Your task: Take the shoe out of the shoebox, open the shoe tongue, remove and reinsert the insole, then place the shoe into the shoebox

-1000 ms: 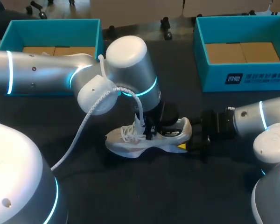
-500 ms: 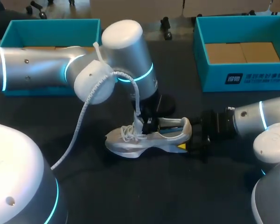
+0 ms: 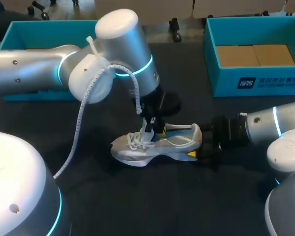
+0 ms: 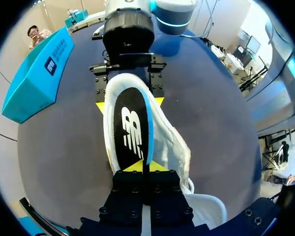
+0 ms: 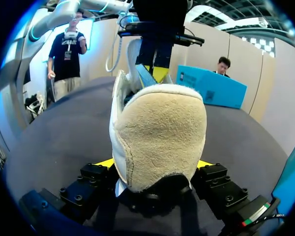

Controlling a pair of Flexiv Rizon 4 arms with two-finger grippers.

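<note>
A white shoe (image 3: 155, 146) lies on its sole on the dark table, toe toward my left. My right gripper (image 3: 198, 149) is shut on the shoe's heel (image 5: 160, 132), one yellow tip on each side. Above the shoe's opening my left gripper (image 3: 152, 129) is shut on the middle of the black, blue-edged insole (image 4: 132, 130), which slopes up out of the shoe (image 4: 174, 152). The left wrist view shows the insole running from my left gripper (image 4: 142, 167) down to the heel held by my right gripper (image 4: 128, 101). From the right wrist, my left gripper (image 5: 156, 66) stands above the heel.
A teal shoebox (image 3: 265, 81) with brown cardboard inside stands at the back right. A second teal box (image 3: 19, 29) stands at the back left, partly behind my left arm. A white cable hangs along the left arm.
My left arm has lifted and drawn back to the left, raising the insole's middle out of the shoe. The right gripper and the shoe have stayed in place.
</note>
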